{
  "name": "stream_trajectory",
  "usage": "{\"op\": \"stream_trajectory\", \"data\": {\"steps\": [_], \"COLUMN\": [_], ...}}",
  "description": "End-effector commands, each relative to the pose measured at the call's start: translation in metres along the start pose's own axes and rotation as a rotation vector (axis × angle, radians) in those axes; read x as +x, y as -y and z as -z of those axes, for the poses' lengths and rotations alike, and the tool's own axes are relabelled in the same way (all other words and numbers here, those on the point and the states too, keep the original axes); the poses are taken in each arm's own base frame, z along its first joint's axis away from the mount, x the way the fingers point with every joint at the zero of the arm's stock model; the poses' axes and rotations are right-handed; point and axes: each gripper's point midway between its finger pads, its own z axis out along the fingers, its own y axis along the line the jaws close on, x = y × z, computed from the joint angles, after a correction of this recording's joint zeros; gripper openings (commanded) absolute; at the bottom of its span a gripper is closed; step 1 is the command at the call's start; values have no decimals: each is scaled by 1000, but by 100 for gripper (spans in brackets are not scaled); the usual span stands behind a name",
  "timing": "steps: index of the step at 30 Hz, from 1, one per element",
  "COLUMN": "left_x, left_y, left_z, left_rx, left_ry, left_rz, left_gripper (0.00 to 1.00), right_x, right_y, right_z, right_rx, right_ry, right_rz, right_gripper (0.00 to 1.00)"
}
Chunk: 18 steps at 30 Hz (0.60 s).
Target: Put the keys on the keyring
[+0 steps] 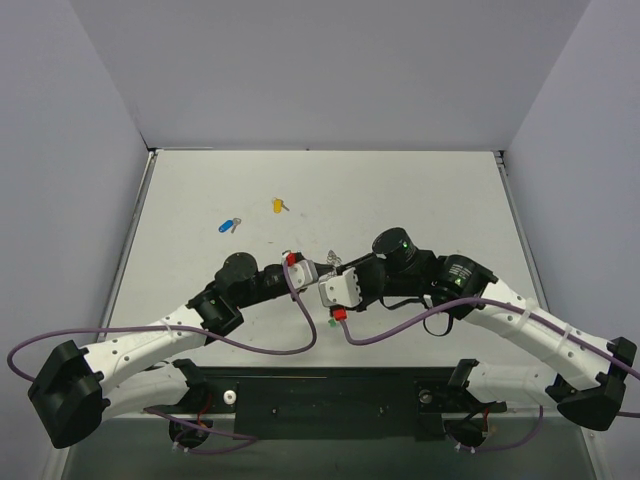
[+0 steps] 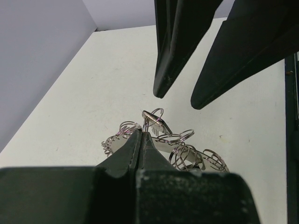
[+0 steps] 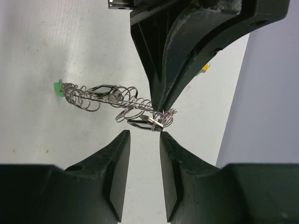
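Stretching out between the two arms near the middle of the table [image 1: 430, 200], the keyring [image 3: 105, 98] is a chain of linked silver rings. In the right wrist view its long axis runs from a green key head [image 3: 58, 88] on the left to an end ring [image 3: 156, 121] on the right. The left gripper [image 3: 161, 106] has that end ring pinched, its jaws closed tight on it. The right gripper [image 3: 142, 136] faces it tip to tip, jaws parted narrowly with nothing between them. The end ring sits just beyond its fingertips, a little off centre. The blue key [image 1: 229, 225] and yellow key [image 1: 279, 205] lie loose, well apart from the chain, farther back and nearer the left arm. With that arm occupied, fetching one likely falls to the right gripper, reaching across.
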Motion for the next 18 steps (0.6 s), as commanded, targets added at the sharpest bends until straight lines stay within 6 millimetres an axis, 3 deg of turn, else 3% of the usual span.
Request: {"op": "stream_trajectory", "data": {"steps": [1, 9, 18], "left_x": [-49, -48, -50], "left_y": [-19, -19, -20], "left_z": [-4, -4, -3], "left_rx": [-46, -49, -50], "left_ry": [124, 123, 130], "left_rz": [-36, -35, -34], "left_gripper": [0, 0, 0], "right_x": [2, 2, 6], "right_y": [14, 14, 11], "right_z": [0, -11, -18], "right_rx": [66, 73, 67], "right_ry": [-13, -19, -32], "right_rz": [-14, -39, -44], "right_gripper": [29, 28, 17]}}
